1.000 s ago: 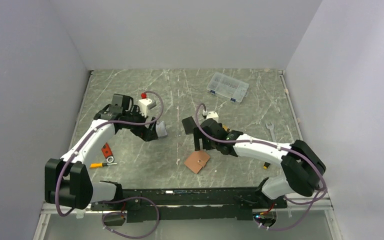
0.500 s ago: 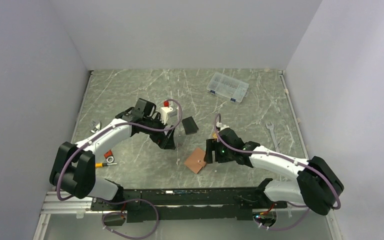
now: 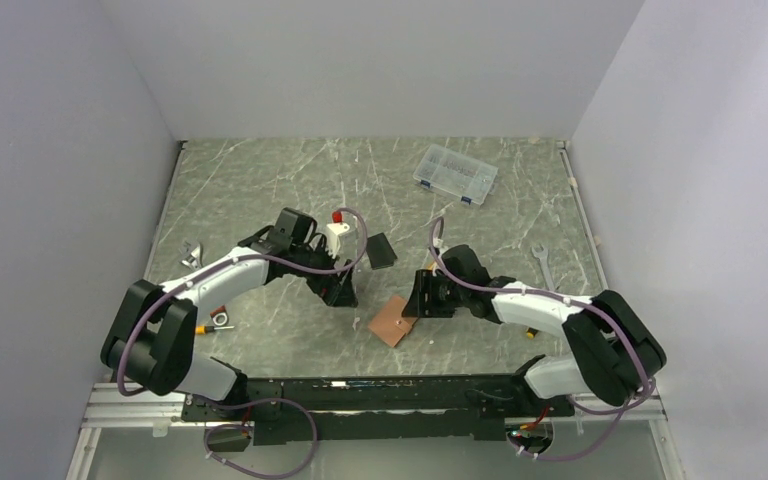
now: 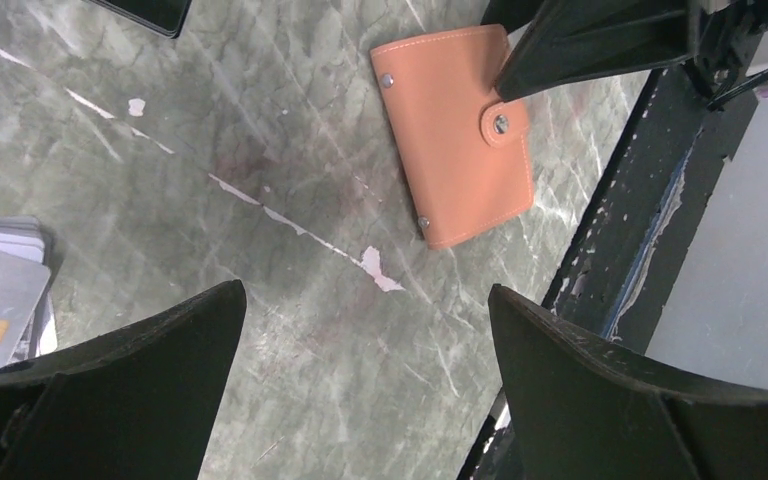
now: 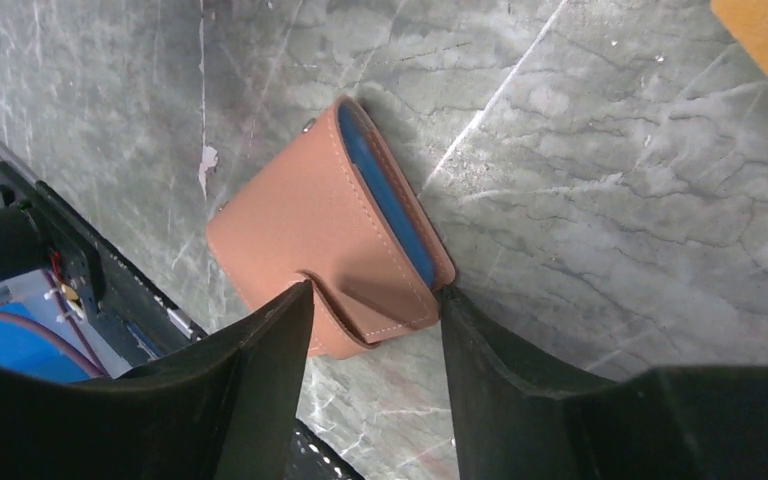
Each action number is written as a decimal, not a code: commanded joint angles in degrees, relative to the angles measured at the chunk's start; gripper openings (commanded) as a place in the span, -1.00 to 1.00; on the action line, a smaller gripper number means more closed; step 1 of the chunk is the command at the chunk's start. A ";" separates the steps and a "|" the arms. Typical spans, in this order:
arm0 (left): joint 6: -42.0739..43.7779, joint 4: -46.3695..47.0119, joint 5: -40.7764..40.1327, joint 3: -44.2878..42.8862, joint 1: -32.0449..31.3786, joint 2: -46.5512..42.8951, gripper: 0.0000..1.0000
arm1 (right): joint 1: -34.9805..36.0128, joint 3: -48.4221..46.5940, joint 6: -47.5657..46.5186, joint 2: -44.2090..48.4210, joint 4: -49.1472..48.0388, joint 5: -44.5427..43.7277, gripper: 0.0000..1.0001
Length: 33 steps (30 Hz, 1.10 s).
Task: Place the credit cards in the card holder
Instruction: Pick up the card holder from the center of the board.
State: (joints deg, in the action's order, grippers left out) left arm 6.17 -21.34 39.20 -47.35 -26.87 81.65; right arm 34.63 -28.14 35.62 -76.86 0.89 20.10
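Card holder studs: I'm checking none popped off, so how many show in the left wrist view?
3: upper-left stud, flap stud, bottom stud, all on the card holder. A finger of the right pincer covers its top-right corner, so another may be hidden.

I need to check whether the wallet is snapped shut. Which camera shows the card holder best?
The left wrist view: nearly the whole card holder lies flat, its flap and stud visible. The right wrist view shows its blue-lined edge and flap end inside the right gripper. In the top view it is a small tan square.
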 commanded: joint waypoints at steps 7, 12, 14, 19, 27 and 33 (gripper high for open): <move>-4.33 11.99 7.95 3.28 -0.33 2.86 0.97 | -0.11 -0.19 -1.19 -5.66 -2.98 1.51 -0.61; -3.94 13.60 9.33 4.87 -0.36 2.28 0.97 | -0.10 -2.64 -1.96 -4.61 -3.31 0.20 -1.00; -2.64 12.82 10.00 4.55 -0.28 1.56 0.97 | -0.09 -3.86 -2.77 -3.06 -3.40 -0.49 -1.00; -1.30 8.99 14.63 1.17 1.97 0.42 0.97 | 1.29 -7.76 -6.64 0.70 -2.23 -1.42 -1.00; 7.14 0.70 23.63 -1.45 8.41 -1.78 0.97 | 2.54 -14.46 -13.77 4.17 1.67 5.78 -1.00; 13.54 -3.68 29.18 -3.44 13.45 -2.69 0.97 | 2.71 -20.38 -19.72 4.03 6.92 11.53 -1.00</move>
State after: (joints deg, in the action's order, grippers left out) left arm 13.21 -21.21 61.49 -47.94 -15.79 81.12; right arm 37.06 -43.29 21.82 -74.02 4.49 25.89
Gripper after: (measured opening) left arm 0.986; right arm 0.011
